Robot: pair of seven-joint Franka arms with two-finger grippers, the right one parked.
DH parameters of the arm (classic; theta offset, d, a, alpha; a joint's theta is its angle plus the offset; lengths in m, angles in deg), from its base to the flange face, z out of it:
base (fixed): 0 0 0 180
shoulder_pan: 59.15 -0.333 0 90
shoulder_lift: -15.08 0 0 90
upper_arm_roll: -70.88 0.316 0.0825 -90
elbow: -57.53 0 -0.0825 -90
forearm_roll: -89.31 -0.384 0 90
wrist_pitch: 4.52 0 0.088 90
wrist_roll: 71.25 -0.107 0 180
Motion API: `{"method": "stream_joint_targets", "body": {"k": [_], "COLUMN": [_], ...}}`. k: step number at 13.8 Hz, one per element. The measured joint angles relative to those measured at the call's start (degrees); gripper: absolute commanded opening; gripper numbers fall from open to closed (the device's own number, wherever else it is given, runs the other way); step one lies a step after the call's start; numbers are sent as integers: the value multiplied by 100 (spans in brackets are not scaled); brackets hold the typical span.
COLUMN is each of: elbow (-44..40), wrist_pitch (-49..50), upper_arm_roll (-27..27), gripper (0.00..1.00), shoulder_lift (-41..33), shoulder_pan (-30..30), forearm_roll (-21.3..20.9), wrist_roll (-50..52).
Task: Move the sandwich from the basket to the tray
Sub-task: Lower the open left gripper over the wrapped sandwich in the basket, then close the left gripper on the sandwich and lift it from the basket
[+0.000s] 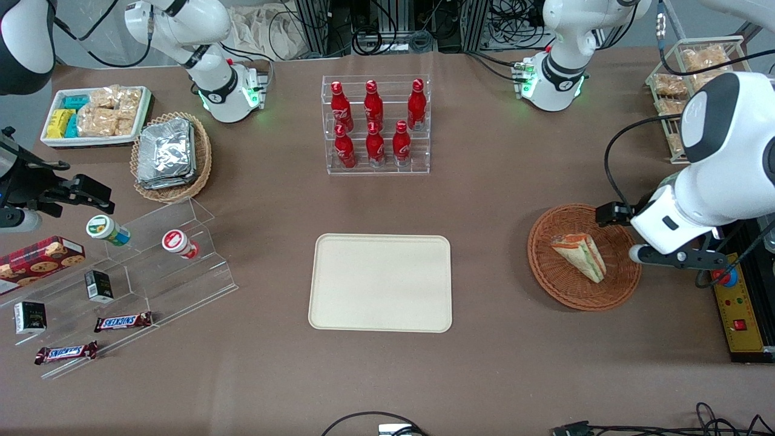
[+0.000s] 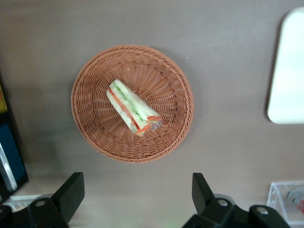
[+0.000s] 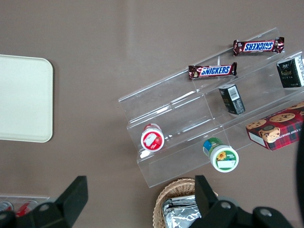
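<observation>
The sandwich [image 1: 580, 255] [image 2: 133, 107], a clear-wrapped wedge with white bread and red and green layers, lies on its side in the round reddish-brown wicker basket [image 1: 545, 266] [image 2: 90, 128]. The cream-beige tray [image 1: 381, 282] [image 2: 288, 71] sits bare at the table's middle. My left gripper [image 1: 654, 254] [image 2: 137, 190] hangs high above the table by the basket's rim, on the working arm's side. It is open, its black fingers [image 2: 71, 189] spread wide with nothing between them. It touches neither basket nor sandwich.
A clear rack of red bottles [image 1: 376, 124] stands farther from the front camera than the tray. A yellow control box [image 1: 742, 309] lies by the basket at the working arm's table end. A tan basket of foil packets [image 1: 169, 154] and snack shelves [image 1: 133, 266] lie toward the parked arm's end.
</observation>
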Motion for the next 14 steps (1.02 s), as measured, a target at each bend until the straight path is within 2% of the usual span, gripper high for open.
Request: {"method": "stream_joint_targets", "body": {"k": [4,8,12,14], "elbow": [758,1756,2637,2876], "wrist_pitch": [-823,-1955,-3193,-3484], "upper_arm_roll": [17,141,296,317], "gripper": [100,100,100,100], "shoulder_lift": [70,111,171,244], "shoulder_pan": [-34,-40,-58,-58], "forearm_roll": [2,1,1,1], "wrist_roll": [1930,3296,3871,4019]}}
